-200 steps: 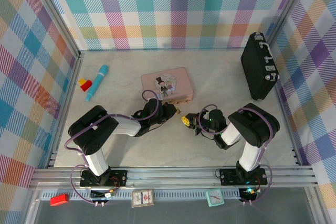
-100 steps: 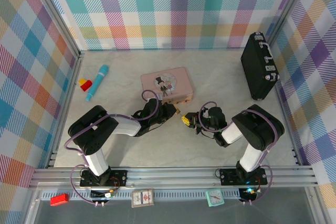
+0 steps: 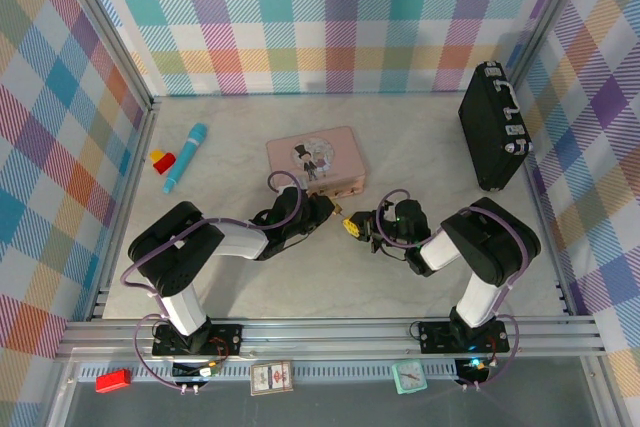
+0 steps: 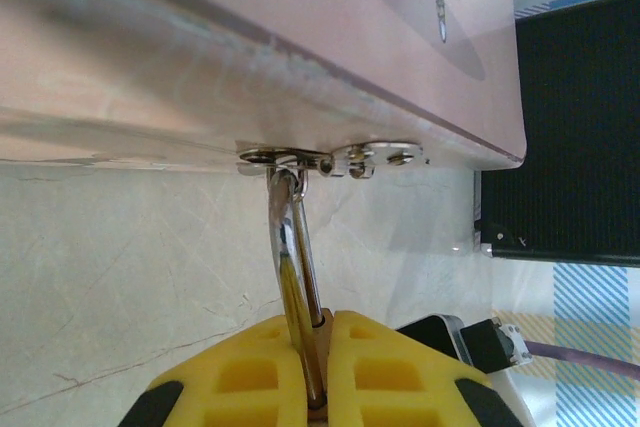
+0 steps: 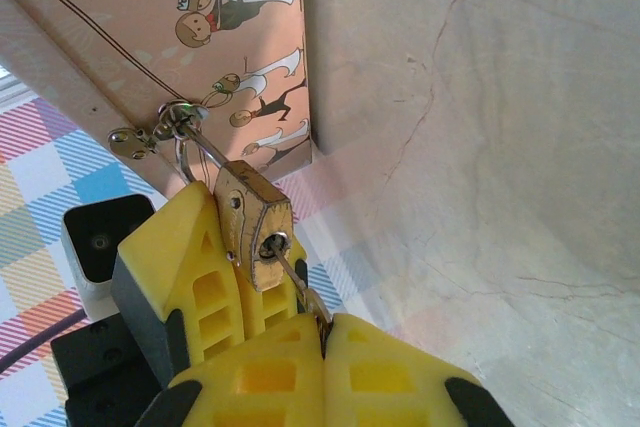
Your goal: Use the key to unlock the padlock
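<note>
**Padlock on the tin's hasp, key in the keyhole**

The padlock point(image 5: 255, 232) is hooked by its shackle point(image 4: 290, 242) through the hasp point(image 4: 330, 157) of the pink tin point(image 5: 150, 7); the left gripper point(image 4: 318, 325) is clamped on its body, which is mostly hidden between the pads; the key point(image 5: 298, 282) sits in the keyhole, its head buried in the closed right gripper point(image 5: 325, 327); from above, lock and key are too small to make out.

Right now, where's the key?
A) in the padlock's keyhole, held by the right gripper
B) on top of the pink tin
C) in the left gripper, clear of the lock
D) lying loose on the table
A: in the right wrist view the key runs from the keyhole of the padlock straight into the shut right gripper, while the left gripper clamps the padlock.
</note>
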